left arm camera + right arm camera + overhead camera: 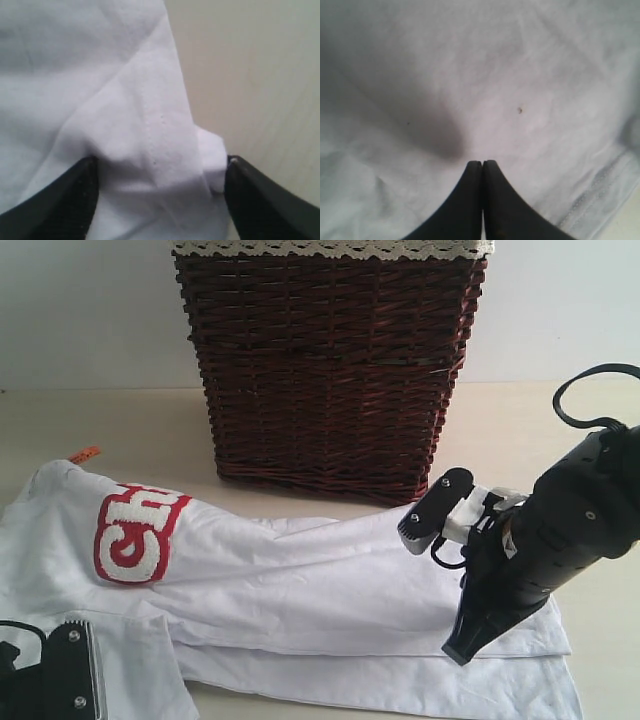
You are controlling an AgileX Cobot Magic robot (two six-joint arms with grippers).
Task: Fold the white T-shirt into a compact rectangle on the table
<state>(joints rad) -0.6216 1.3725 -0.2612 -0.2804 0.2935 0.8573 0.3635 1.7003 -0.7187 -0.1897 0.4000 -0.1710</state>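
Pale beige, wood-look bench (560, 430) runs across the whole scene. Across its near half, from left to right, lies the white T-shirt (300, 580). It is wrinkled and partly folded over itself lengthwise, with layered edges showing along its near side.

Behind the shirt stands a dark wicker basket (330, 370) with lace trim (330, 248) along its rim, its base near the cloth's far edge.

The right arm (570, 530) slants down from the right. Its right pincer (462, 650) is pressed together, tips resting on the shirt toward its right end, and nothing shows between them.

At the near left corner the left pincer (160, 165) sits low over the shirt's edge. Its fingers (65, 200) are spread wide, with a raised ridge of stitched cloth lying between them and bare bench just beside.

Fuzzy white lettering (135, 535) edged in red shows on the shirt's left part. A small orange tag (85, 454) sticks out at its far left corner.
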